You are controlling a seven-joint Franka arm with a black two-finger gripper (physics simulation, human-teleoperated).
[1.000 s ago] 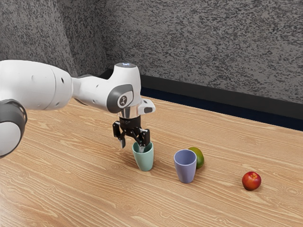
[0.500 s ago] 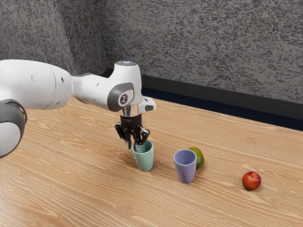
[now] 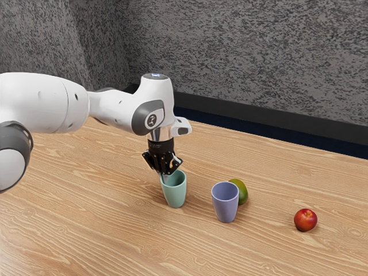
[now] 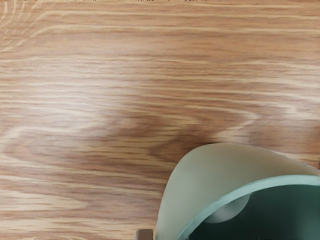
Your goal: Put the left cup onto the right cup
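While the white robot arm (image 3: 69, 109) is reaching in from the exterior view's left, its black jaws are pinching the rim of the teal tapered plastic cup (image 3: 175, 194) on the side nearest the arm. That cup is standing upright on the pale wooden bench (image 3: 80, 230). Toward the exterior view's right, the lavender tapered plastic cup (image 3: 225, 206) is also standing upright, near the teal one, with a strip of bare wood lying between them. A round green-and-orange fruit (image 3: 242, 188) is sitting just behind the lavender cup; whether they are touching cannot be told. A round red apple (image 3: 305, 219) is lying well apart, farther right. Bare wood is stretching wide in front of both cups and behind them to the bench's far edge, where a dark strip (image 3: 276, 123) is running below the speckled grey wall (image 3: 259, 52).

From the wrist view, the teal tapered plastic cup (image 4: 200, 180) is curving just under the hand, its rim edge and dark inside showing, and bare bench (image 4: 100, 100) grain is spreading beyond its wall.
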